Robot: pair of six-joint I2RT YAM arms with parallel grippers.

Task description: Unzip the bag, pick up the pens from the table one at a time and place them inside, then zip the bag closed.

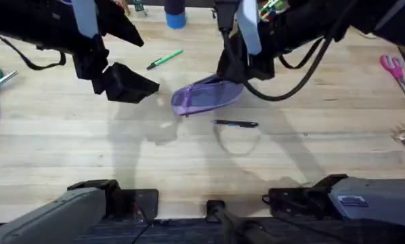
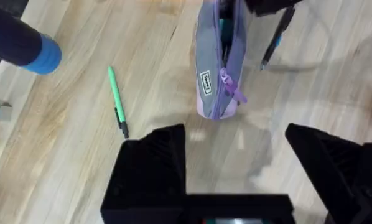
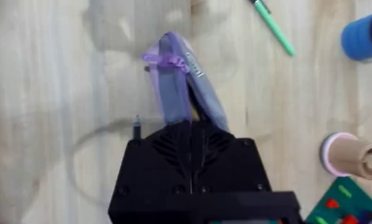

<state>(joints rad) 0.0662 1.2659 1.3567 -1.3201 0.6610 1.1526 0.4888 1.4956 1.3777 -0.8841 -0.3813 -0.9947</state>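
At frame center, the right gripper [image 1: 228, 76] hovers shut above the right end of the lilac bag [image 1: 204, 96]. Left of the bag, the left gripper [image 1: 129, 84] hovers wide open, holding nothing.

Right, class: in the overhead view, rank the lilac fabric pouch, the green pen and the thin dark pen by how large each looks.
1. The lilac fabric pouch, clearly largest.
2 and 3. The light green pen and the thin dark pen look about equally long; too close to rank.
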